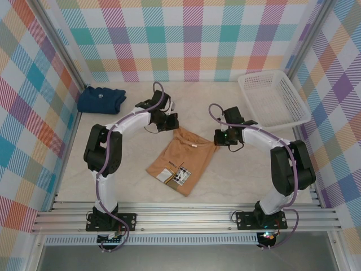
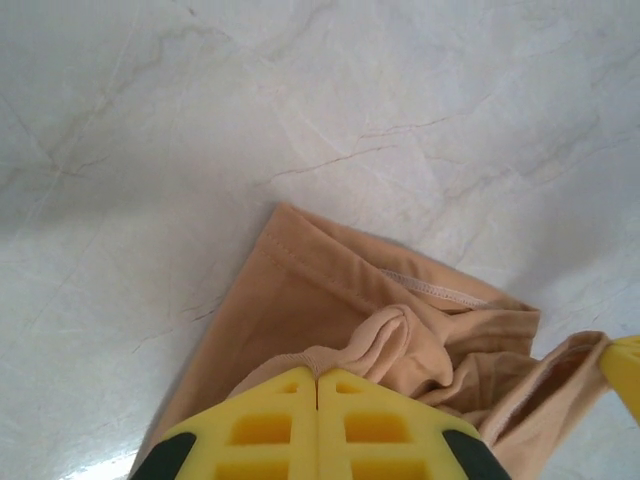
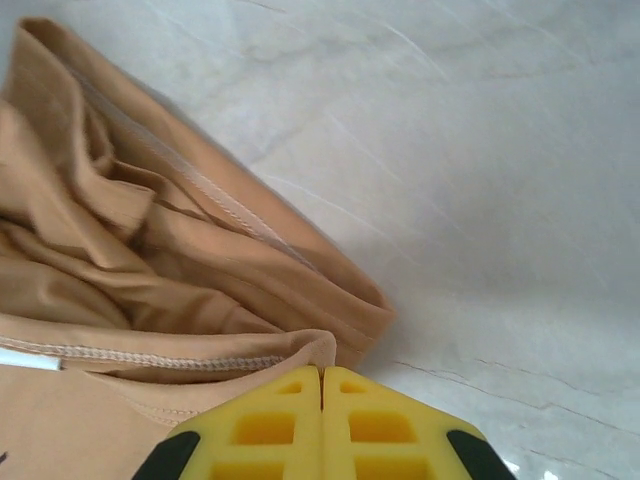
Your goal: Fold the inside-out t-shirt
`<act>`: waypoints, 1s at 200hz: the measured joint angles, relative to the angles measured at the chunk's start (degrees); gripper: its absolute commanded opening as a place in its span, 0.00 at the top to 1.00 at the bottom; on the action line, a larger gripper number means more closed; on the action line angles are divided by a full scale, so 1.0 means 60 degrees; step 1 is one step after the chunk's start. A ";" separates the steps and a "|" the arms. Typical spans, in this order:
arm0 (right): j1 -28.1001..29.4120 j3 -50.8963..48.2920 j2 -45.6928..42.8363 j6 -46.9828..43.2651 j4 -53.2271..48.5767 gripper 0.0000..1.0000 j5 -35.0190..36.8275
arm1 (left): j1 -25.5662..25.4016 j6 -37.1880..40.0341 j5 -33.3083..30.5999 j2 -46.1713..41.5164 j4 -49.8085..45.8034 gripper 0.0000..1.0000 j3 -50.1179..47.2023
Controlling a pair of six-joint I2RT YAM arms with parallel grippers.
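The inside-out t-shirt (image 1: 181, 161) lies partly folded, tan, in the middle of the table, with a white label patch (image 1: 179, 175) near its front edge. My left gripper (image 1: 169, 122) is at the shirt's far left corner. In the left wrist view its yellow jaws are shut (image 2: 318, 376) on a bunched ridge of the tan fabric (image 2: 300, 290). My right gripper (image 1: 220, 138) is at the far right corner. There its jaws are shut (image 3: 321, 371) on a hemmed edge of the shirt (image 3: 120, 250). A white tag (image 3: 25, 358) peeks out at the left.
A folded navy-blue shirt (image 1: 101, 100) lies at the back left by the wall. A white plastic basket (image 1: 273, 99) stands at the back right. Bare pale tabletop (image 1: 135, 186) surrounds the tan shirt, and checked walls close in three sides.
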 measured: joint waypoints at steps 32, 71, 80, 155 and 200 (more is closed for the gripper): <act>-0.0157 -0.0310 0.0011 0.0259 0.0066 0.92 0.0087 | 0.0000 -0.0251 -0.0062 0.0357 0.0102 0.82 0.0663; -0.0226 -0.0382 0.0164 0.0390 0.0284 0.86 0.0240 | 0.0000 -0.0437 -0.0692 0.1188 0.0211 0.61 0.1581; -0.0226 -0.0382 0.0211 0.0397 0.0335 0.84 0.0248 | 0.0000 -0.0448 -0.0911 0.1282 0.0208 0.58 0.1694; -0.0226 -0.0324 0.0441 0.0393 0.0565 0.82 0.0051 | 0.0000 0.0455 -0.0885 0.0678 0.0382 0.47 0.0652; -0.0237 -0.0266 0.0623 0.0372 0.0579 0.91 -0.0015 | -0.0036 0.0958 0.0029 0.1260 0.0168 0.54 0.1166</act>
